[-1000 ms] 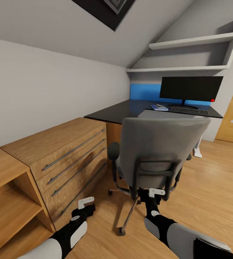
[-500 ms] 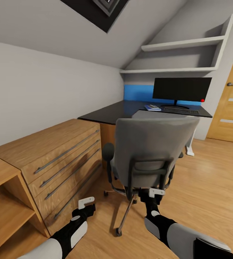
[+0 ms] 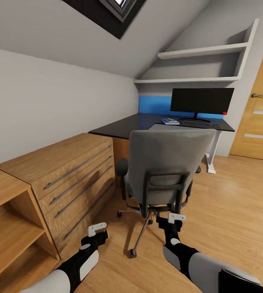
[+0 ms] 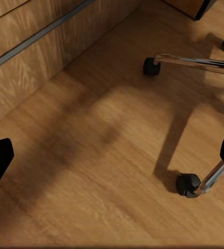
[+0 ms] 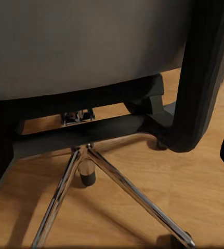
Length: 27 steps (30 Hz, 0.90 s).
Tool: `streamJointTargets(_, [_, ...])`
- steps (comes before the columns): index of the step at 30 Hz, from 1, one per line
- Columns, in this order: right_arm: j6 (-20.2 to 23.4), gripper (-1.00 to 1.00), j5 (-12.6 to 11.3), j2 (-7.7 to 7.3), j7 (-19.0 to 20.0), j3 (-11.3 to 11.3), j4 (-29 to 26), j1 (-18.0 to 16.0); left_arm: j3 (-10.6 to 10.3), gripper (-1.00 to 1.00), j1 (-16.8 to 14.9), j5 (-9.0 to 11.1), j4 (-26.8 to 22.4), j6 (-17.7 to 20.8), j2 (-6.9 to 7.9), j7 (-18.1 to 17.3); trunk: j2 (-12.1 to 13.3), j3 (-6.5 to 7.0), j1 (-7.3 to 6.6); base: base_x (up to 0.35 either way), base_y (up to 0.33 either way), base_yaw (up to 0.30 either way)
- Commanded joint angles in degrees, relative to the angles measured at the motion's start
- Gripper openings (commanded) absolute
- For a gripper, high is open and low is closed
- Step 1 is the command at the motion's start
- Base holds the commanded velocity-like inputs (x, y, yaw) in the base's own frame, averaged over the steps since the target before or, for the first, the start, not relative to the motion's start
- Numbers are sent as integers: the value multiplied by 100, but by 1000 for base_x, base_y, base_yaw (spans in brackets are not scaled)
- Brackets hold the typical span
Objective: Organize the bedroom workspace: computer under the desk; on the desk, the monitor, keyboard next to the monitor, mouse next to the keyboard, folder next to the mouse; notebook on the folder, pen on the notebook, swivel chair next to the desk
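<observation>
Swivel chair faces the desk — monitor, keyboard, blue notebook on it. Left claw and right claw low, both spread, empty.

no text, label or number can be read on anything in these views.

A wooden chest of four drawers with long grey bar handles stands against the pale grey wall. Just beside it is an open wooden shelf unit. Two white wall shelves hang under the sloped ceiling. A wooden door with a silver handle stands on light wood plank flooring.
</observation>
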Motion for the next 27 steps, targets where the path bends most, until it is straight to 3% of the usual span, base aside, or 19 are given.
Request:
streamJointTargets(1, [-13,100,-33,-1,-35,49,-4,-4,-49,100,-5,60,0,-30,5,36,-3,-6,-2,-33,0,-1])
streamJointTargets(12, [-16,100,-38,-40,-34,29,31,-3,-26,100,-5,79,0,-44,29,59,-3,-6,-2,-8,0,0])
streamJointTargets(27, [-134,100,-61,-126,-34,-5,506,-4,22,100,-5,104,8,-24,72,88,-3,-6,-2,0,0,0])
